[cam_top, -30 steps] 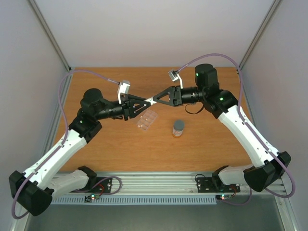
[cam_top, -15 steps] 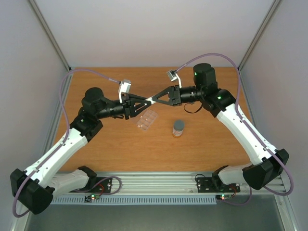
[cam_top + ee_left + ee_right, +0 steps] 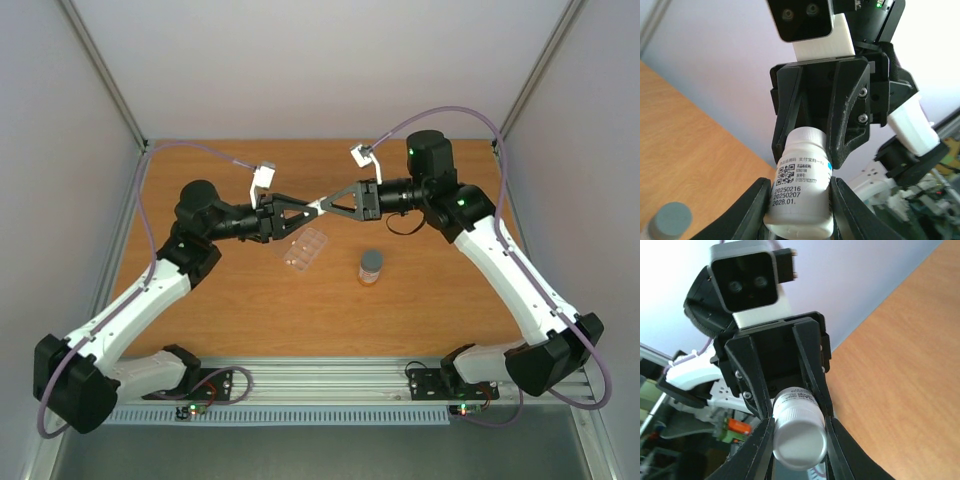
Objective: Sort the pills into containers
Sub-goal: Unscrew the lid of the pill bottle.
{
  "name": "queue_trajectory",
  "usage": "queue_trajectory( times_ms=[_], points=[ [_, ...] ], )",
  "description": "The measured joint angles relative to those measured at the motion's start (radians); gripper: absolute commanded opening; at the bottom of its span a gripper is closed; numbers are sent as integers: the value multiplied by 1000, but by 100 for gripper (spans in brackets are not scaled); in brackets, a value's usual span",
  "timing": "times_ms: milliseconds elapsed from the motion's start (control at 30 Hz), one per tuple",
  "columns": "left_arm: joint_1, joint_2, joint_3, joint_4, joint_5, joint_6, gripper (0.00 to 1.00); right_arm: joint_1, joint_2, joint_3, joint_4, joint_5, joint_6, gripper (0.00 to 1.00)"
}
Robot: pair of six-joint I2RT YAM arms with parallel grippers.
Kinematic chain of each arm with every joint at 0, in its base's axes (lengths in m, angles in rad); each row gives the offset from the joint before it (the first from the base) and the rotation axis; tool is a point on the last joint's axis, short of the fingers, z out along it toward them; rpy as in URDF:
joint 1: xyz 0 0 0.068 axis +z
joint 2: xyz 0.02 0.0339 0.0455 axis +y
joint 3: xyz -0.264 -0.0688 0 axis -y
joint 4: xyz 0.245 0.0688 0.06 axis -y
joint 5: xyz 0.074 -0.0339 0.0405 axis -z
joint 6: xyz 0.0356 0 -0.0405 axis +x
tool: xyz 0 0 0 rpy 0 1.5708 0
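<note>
A white pill bottle point(image 3: 316, 205) with a printed label hangs in the air between my two grippers, above the far middle of the table. My left gripper point(image 3: 800, 200) is shut on the bottle's point(image 3: 802, 185) body near its base. My right gripper point(image 3: 799, 427) comes in from the opposite side, and its fingers press on either side of the bottle's ribbed white cap point(image 3: 799, 440). The clear pill box point(image 3: 305, 249) with its small containers lies flat on the table just below the grippers. No pills show in any view.
A small bottle with a grey cap point(image 3: 371, 266) stands upright on the table, right of the pill box. Its cap point(image 3: 670, 220) shows at the bottom left of the left wrist view. The wooden table point(image 3: 250, 300) is walled on three sides.
My right gripper's jaws have narrowed onto the bottle's cap. The left arm has shifted slightly, and the bottle stays held in the left gripper.
</note>
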Motion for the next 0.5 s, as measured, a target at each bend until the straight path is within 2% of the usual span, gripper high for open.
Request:
queue_trajectory(
  times_ms=[233, 400, 500],
  points=[
    [3, 49, -1, 189, 112, -196, 0, 1, -63, -1, -22, 13, -219, 7],
    [2, 70, 16, 229, 158, -279, 0, 5, -84, 0, -35, 25, -332, 11],
    [2, 70, 16, 228, 167, -292, 0, 8, -85, 1, -39, 29, -364, 19]
  ],
)
